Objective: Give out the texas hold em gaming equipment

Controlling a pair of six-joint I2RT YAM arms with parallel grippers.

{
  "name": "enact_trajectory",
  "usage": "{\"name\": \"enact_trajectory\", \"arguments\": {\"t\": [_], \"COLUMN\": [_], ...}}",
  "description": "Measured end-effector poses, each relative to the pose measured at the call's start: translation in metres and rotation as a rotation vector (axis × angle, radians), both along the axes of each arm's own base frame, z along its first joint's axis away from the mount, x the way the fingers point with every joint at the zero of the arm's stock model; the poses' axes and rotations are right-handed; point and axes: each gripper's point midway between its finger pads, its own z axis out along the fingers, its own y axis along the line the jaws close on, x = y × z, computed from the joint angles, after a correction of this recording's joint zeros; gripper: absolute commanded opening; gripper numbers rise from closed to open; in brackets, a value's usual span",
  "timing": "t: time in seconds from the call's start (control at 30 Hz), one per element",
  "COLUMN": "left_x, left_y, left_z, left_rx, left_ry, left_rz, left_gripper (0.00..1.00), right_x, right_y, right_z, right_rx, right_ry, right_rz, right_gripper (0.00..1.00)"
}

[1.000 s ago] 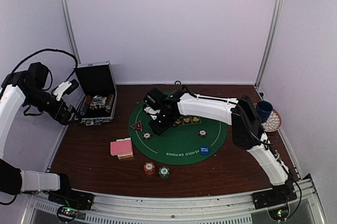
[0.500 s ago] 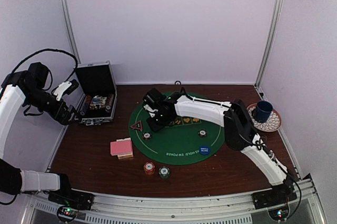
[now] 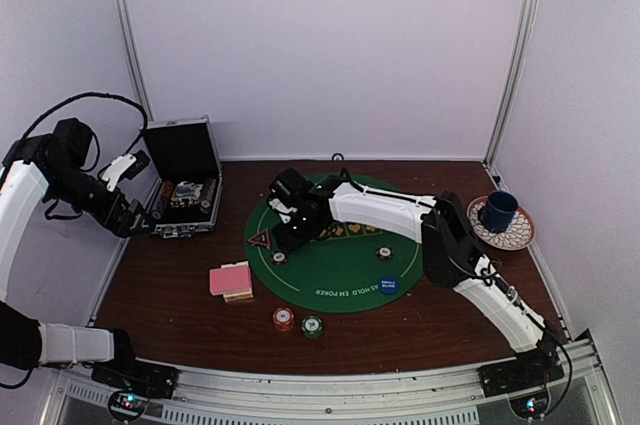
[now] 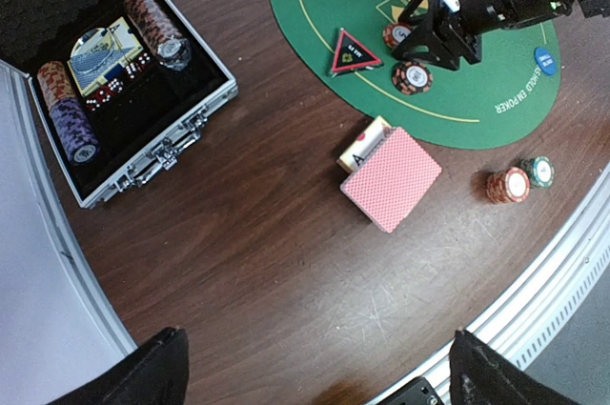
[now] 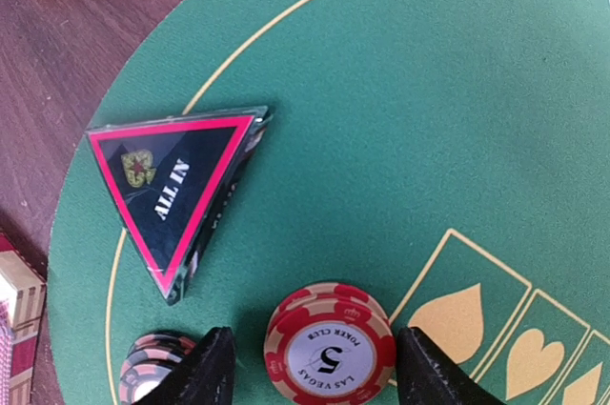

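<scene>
Two arms are at work: the right gripper (image 3: 287, 229) hangs over the round green felt mat (image 3: 340, 270) near its 9 o'clock edge. Its jaws are parted either side of a red-and-white striped poker chip (image 5: 329, 348) lying flat on the felt, apparently just released beside the black, red-edged triangle marker (image 5: 176, 186). A second earlier those jaws were narrower and sat nearer the mat's centre, while the left gripper (image 4: 319, 353) is spread wide and empty, waiting high above the dark wooden table (image 4: 257, 262).
</scene>
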Motion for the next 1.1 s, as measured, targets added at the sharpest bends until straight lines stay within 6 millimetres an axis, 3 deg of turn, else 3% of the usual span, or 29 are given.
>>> {"name": "enact_trajectory", "arguments": {"t": [0.13,0.33,0.4,0.53,0.63,0.73,0.8,0.9,1.1], "left_x": [0.000,0.000,0.000,-0.001,-0.002,-0.003,-0.004,-0.004,-0.005], "left_y": [0.000,0.000,0.000,0.000,-0.001,-0.001,-0.001,-0.002,-0.002], "left_z": [0.000,0.000,0.000,0.002,0.004,0.005,0.005,0.004,0.005], "left_rx": [0.000,0.001,0.001,0.001,-0.001,-0.003,-0.004,-0.005,-0.006], "left_ry": [0.000,-0.001,-0.002,-0.008,-0.017,-0.022,-0.023,-0.022,-0.027], "left_rz": [0.000,0.001,0.001,0.000,-0.001,-0.002,-0.003,-0.004,-0.005], "left_gripper": [0.98,0.98,0.98,0.98,0.98,0.98,0.98,0.97,0.97], "right_x": [-0.001,-0.019,-0.035,-0.095,-0.146,-0.194,-0.215,-0.228,-0.229], "right_y": [0.000,-0.005,-0.007,-0.006,-0.001,0.003,-0.002,-0.007,-0.008], "right_z": [0.009,0.063,0.084,0.108,0.101,0.074,0.057,0.044,0.042], "right_rx": [0.007,0.036,0.046,0.044,0.021,-0.030,-0.073,-0.110,-0.119], "right_ry": [-0.006,-0.045,-0.062,-0.071,-0.049,-0.003,0.029,0.053,0.048], "right_rz": [0.003,0.037,0.070,0.181,0.281,0.378,0.418,0.447,0.458], "right_gripper": [0.62,0.68,0.71,0.76,0.78,0.79,0.80,0.81,0.81]}}
